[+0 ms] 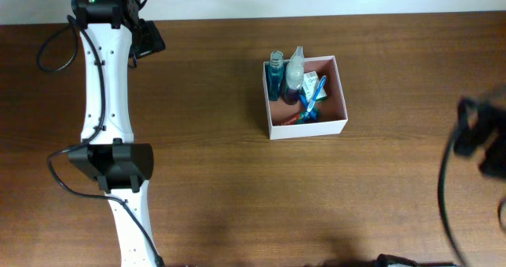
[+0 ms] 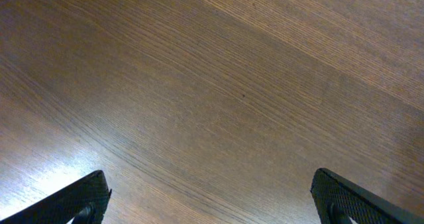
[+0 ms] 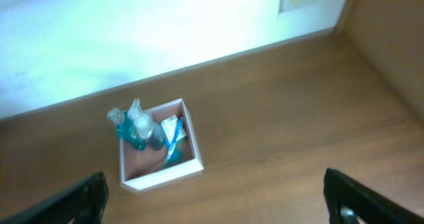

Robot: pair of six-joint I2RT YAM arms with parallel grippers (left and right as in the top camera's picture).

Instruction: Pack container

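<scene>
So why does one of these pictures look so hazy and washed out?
Right wrist view: soft all over, the box fuzzy, the wall behind blown out to white. Left wrist view: sharp wood grain, a glare patch on the table at lower left. Overhead view: mostly crisp, evenly lit.

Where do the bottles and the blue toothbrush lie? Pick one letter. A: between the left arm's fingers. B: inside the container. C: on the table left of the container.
B: the blue bottle, clear bottle and toothbrush all sit within the white walls of the container, none on the table.
</scene>
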